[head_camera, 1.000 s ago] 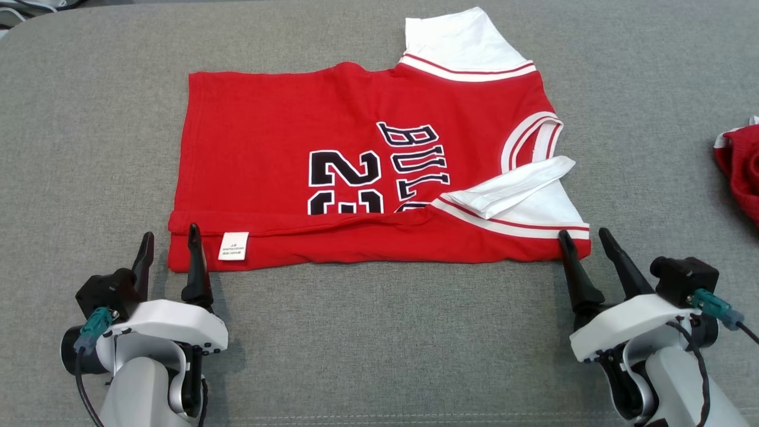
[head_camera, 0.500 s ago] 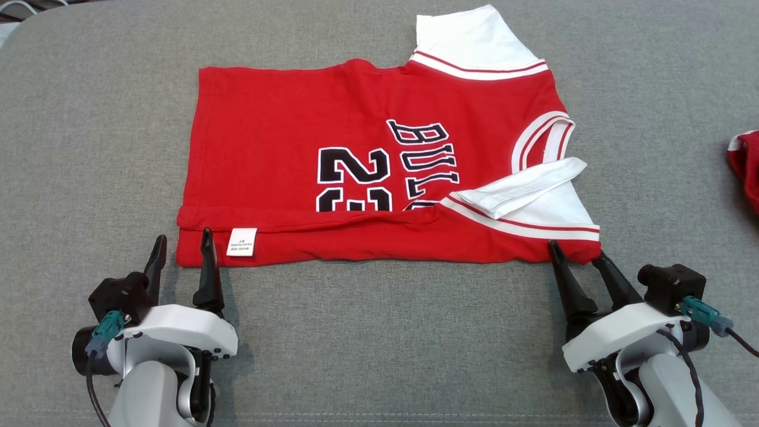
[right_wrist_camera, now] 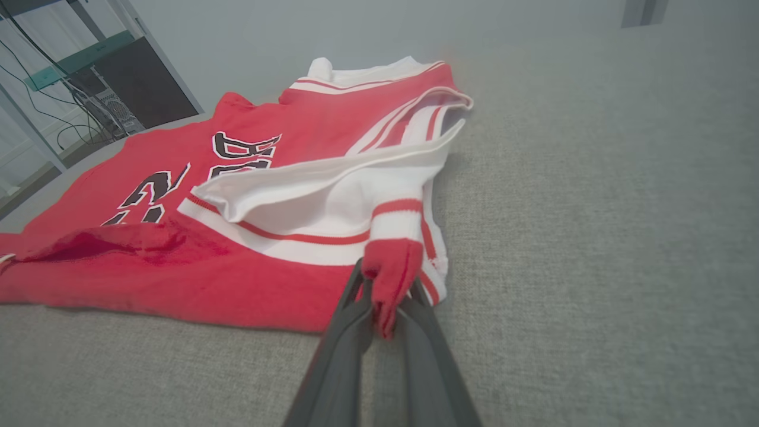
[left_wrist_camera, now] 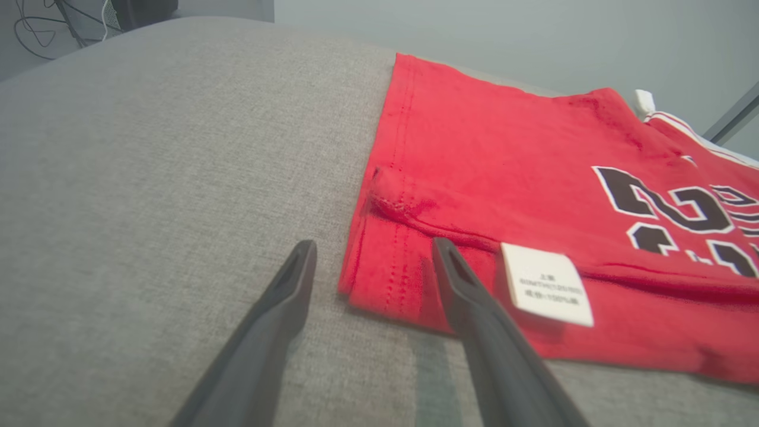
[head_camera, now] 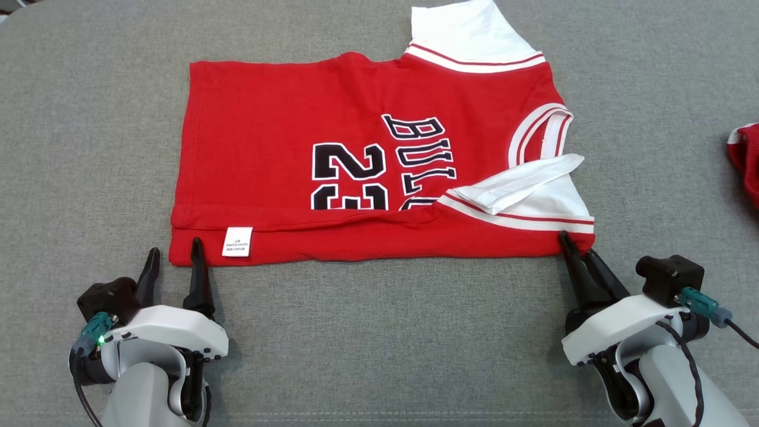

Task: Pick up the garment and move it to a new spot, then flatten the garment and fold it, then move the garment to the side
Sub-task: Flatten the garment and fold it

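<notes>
Jersey [head_camera: 332, 148], red with white sleeves, partly folded, on grey worktop [head_camera: 379, 332].
Lies flat mid-worktop, the long edge nearest the robot folded over, white care label [head_camera: 237, 242] showing on the fold. Right gripper [head_camera: 575, 244] closed on the near right corner, red cloth pinched between its fingers. Left gripper [head_camera: 174, 247] spread wide, holding nothing, at the near left corner: one finger at the cloth's edge, the other over bare worktop. Second red garment [head_camera: 746, 160] at far right.

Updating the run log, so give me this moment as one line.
jersey: flat, near edge folded over | left gripper: jaws open astride near-left corner | right gripper: jaws shut on near-right corner
</notes>
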